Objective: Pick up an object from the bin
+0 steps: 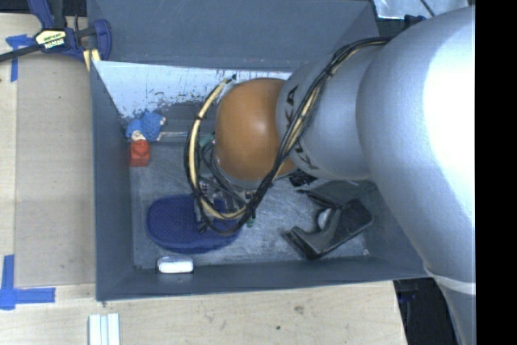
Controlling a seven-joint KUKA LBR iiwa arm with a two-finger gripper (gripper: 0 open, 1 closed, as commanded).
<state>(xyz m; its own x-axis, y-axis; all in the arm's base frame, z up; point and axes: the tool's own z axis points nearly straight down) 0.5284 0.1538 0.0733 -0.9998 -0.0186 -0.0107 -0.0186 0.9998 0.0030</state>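
Hanging low in the front half of the bin, the gripper [216, 204] shows as a dark cluster of metal and wiring. Whether it is open or closed cannot be told, since its tip is hidden from above. It sits at the right end of a dark blue oval piece [171, 226], which is flat, matte and rounded like a sole. This piece lies on the bin floor towards the front left, and whether the two touch cannot be told.

Above the gripper bulges a smooth, glossy orange cover [246, 129], ringed by looping yellow and black cables [194, 151]. Behind it the thick silver-grey arm [404, 109] comes in from the right.

Just in front of the blue oval, against the front wall, lies a small white capsule [174, 265]. Near the left wall, further back, a small red block [140, 153] stands with a knobbly blue figure [147, 125] just behind it. Well apart, at the front right, lies a black angular piece [329, 230], hard-edged and bent.

The grey metal bin [113, 198] has sloping walls and a speckled, scuffed floor. Its far wall is pale and marked with dark scratches. Beyond the far rim the ground is dark.
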